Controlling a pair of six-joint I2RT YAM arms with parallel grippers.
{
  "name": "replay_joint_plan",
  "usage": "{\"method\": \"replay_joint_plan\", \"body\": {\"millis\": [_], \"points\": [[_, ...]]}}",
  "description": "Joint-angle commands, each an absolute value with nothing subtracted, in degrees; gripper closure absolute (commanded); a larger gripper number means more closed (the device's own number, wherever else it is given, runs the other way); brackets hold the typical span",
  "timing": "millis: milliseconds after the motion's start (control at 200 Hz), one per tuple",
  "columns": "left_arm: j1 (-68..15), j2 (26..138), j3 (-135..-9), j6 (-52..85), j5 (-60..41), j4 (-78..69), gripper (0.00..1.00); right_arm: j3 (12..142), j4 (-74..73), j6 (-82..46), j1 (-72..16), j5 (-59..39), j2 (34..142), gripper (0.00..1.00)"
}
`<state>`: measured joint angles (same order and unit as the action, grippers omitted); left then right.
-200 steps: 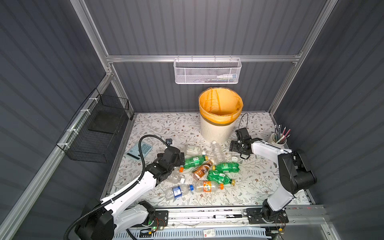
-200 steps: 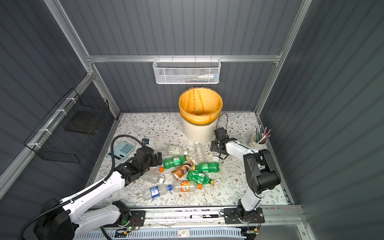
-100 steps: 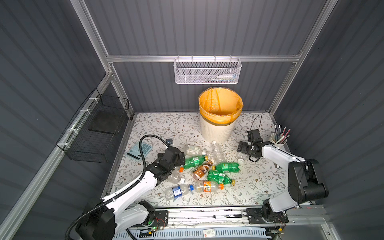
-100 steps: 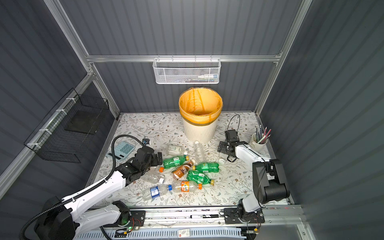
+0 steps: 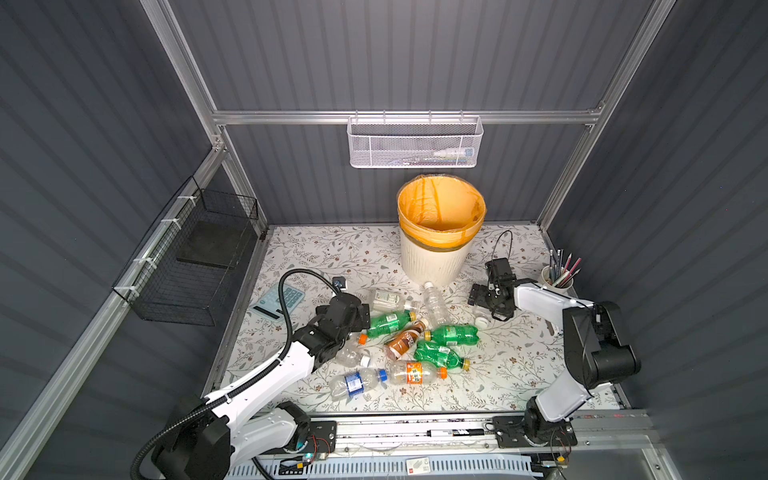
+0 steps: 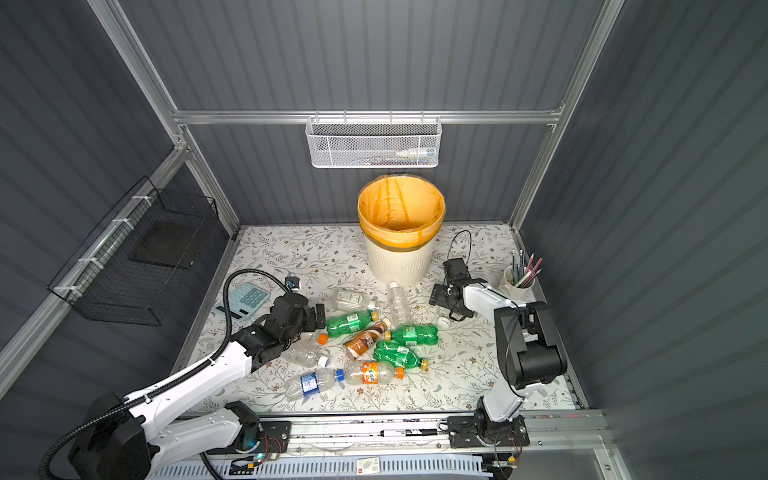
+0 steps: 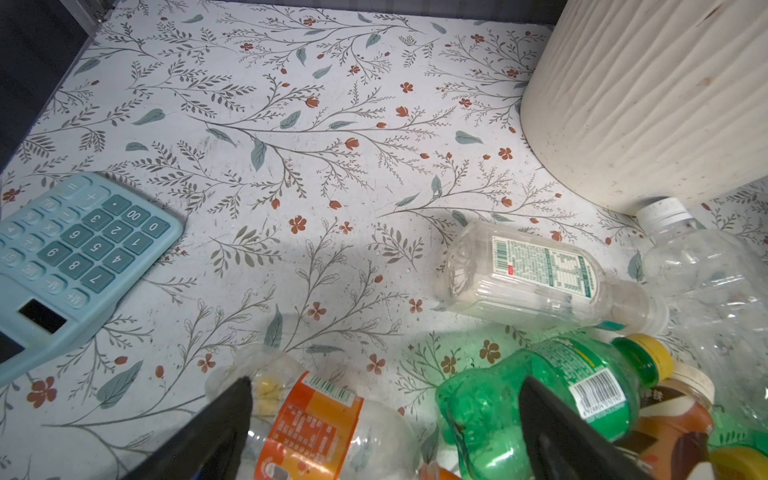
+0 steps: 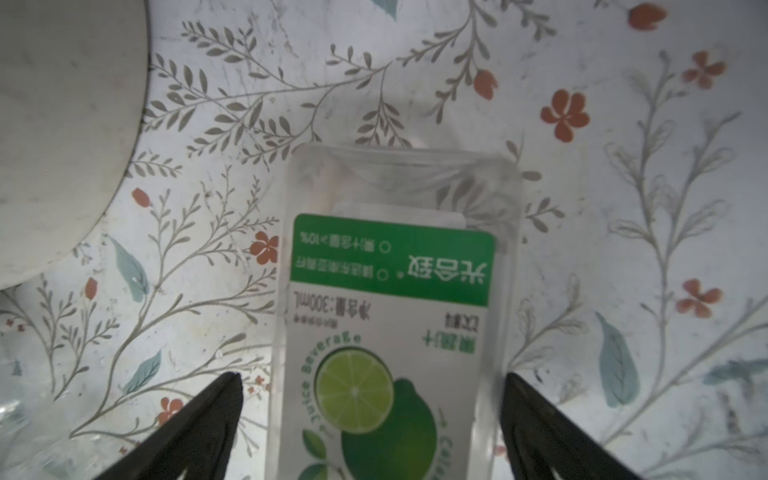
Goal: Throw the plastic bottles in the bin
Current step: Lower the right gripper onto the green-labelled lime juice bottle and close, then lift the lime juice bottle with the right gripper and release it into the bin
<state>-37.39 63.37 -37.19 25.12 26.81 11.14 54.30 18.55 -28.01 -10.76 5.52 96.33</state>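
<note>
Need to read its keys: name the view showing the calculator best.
Left wrist view: the calculator is close, digits legible, though cropped by the frame. In both top views it is small, partly behind the left arm's cable. Right wrist view lacks it.

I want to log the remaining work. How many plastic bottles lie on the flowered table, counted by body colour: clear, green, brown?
Clear plastic bottles: 7 (one mostly hidden under the left gripper, one between the jaws of the right gripper)
Green plastic bottles: 3
Brown plastic bottle: 1
Total: 11
</note>
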Motion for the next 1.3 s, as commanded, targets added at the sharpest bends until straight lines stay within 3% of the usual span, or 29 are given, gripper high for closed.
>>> {"method": "replay_joint_plan", "body": {"millis": [0, 380, 735, 866, 1036, 1151, 1296], "points": [[-37.27, 62.41, -36.17, 24.70, 27.16, 11.78, 0.00, 55.62, 20.22, -27.97, -10.55, 5.63, 96.68, 0.08], [-37.25, 62.65, -35.91, 24.99, 27.38, 11.72, 0.00, 55.29, 19.37, -25.93, -7.93, 2.41, 90.36, 0.42], [-37.27, 62.28, -35.25, 25.37, 27.78, 10.55, 0.00, 59.30, 16.39, -22.18, -3.19, 6.79, 59.75, 0.47], [-37.20, 62.88, -35.15, 25.47, 26.96, 9.34, 0.00, 66.23, 12.04, -23.12, -1.98, 8.31, 54.00, 0.47], [-37.21, 64.04, -36.24, 24.83, 23.80, 8.29, 0.00, 76.76, 5.89, -27.48, -2.14, 0.95, 59.16, 0.47], [-37.26, 64.85, -36.90, 24.77, 21.59, 7.82, 0.00, 84.47, 4.03, -29.51, -5.37, -5.92, 69.96, 0.46], [-37.34, 64.13, -36.85, 24.87, 21.40, 8.24, 0.00, 106.87, 21.39, -23.84, -12.11, -18.18, 90.76, 0.40]]}}
